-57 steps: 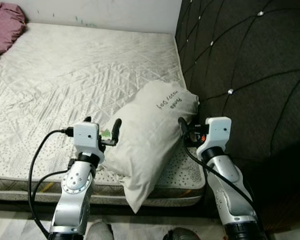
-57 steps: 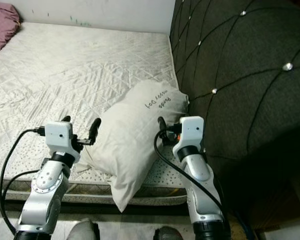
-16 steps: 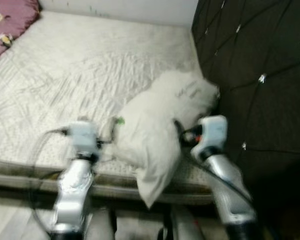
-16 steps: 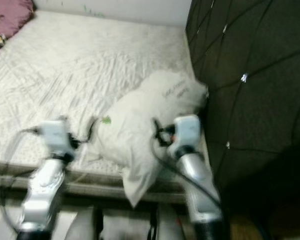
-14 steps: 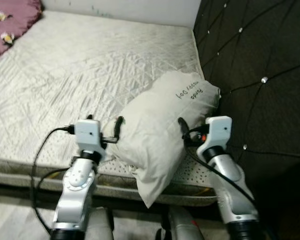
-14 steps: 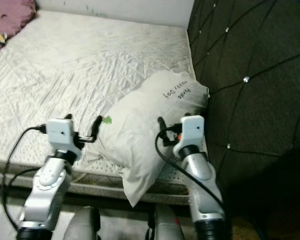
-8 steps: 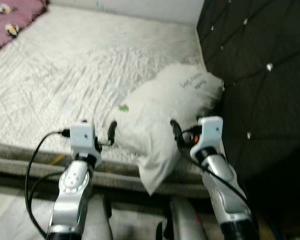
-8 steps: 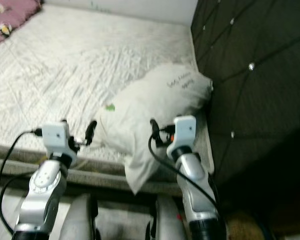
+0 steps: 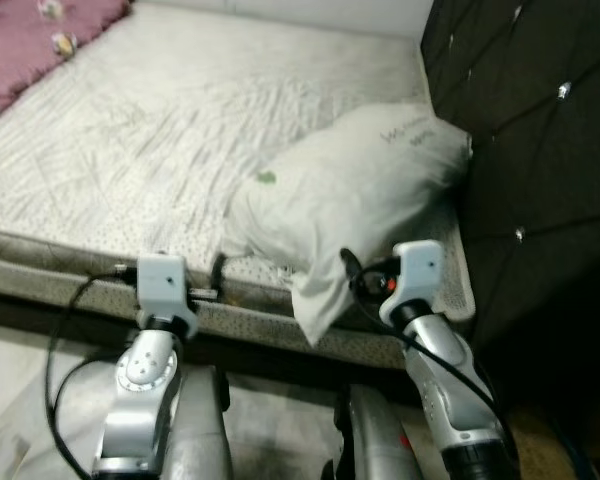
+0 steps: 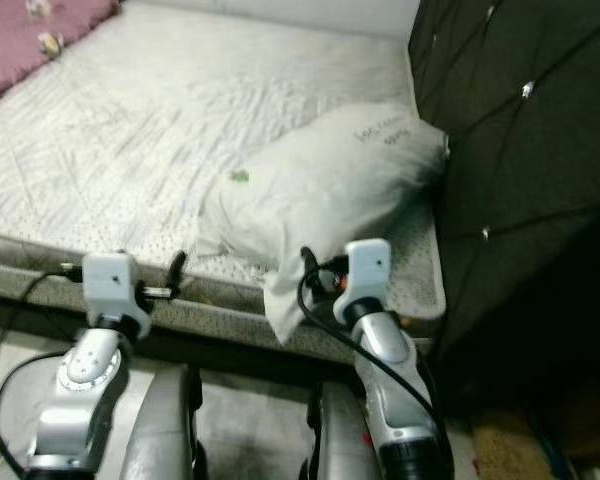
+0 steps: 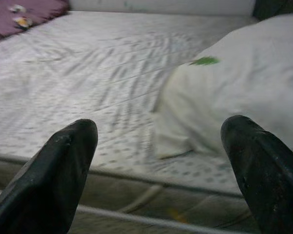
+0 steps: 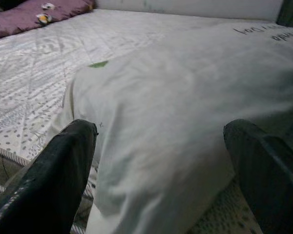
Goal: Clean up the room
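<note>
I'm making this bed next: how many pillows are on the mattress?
1: the white pillow lies at the mattress corner beside the dark headboard, one corner overhanging the edge. The mattress's left part is out of frame.

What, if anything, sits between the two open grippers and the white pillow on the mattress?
Nothing visible does. The pillow lies on the mattress straight ahead of the right gripper; the left gripper faces the mattress edge beside the pillow's corner.

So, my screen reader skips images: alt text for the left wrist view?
Two open black fingers frame a white pillow with a small green tag, lying on a bare quilted mattress. A purple blanket sits at the far corner.
</note>
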Robot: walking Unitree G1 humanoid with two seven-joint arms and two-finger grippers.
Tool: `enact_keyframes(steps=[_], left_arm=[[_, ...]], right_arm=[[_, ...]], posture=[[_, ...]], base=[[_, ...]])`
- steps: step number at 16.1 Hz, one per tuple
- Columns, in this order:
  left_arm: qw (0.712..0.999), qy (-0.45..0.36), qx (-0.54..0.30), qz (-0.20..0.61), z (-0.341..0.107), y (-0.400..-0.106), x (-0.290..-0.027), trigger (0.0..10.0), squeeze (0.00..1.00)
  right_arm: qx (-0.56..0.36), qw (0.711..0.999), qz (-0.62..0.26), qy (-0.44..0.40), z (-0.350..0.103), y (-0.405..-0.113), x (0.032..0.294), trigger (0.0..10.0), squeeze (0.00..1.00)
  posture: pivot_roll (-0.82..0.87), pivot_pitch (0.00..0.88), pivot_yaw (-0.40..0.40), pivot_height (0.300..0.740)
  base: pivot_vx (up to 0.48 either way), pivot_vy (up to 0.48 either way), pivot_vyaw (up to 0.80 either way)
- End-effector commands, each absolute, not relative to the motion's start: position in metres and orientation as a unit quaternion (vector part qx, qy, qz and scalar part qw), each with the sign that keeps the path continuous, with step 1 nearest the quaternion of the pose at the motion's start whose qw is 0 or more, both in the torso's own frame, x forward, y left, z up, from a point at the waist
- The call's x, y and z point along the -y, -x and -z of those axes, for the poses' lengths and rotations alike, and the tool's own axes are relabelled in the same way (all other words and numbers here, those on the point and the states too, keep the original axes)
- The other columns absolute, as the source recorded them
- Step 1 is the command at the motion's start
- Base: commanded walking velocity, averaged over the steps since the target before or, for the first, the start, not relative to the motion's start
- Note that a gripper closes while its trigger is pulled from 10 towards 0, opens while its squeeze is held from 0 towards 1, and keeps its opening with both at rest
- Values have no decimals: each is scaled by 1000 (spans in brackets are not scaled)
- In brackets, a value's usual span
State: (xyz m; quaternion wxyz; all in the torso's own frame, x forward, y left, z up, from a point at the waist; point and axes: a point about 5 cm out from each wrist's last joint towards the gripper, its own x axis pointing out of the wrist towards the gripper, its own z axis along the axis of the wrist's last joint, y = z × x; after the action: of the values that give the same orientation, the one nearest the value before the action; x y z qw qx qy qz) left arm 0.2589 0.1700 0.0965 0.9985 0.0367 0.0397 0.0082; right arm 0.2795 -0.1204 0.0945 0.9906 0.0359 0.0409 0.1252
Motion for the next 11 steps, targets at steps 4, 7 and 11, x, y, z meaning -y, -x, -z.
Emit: enact_keyframes(steps=[4, 7, 11], left_arm=[[999, -29, -31, -22, -104, -254, -182, 10000, 0], [999, -26, -32, -20, -105, -253, -180, 10000, 0], [999, -21, -32, -3, -106, -259, -173, 10000, 0]], right_arm=[[-50, 991, -121, -41, -93, -288, 120, 10000, 0], [-47, 991, -112, -47, -94, -287, 121, 10000, 0], [-43, 992, -108, -45, -95, -288, 123, 10000, 0]], posture=[[62, 83, -95, 587], [59, 87, -92, 587], [38, 97, -82, 587]], base=[[68, 0, 0], [323, 0, -585], [328, 0, 0]])
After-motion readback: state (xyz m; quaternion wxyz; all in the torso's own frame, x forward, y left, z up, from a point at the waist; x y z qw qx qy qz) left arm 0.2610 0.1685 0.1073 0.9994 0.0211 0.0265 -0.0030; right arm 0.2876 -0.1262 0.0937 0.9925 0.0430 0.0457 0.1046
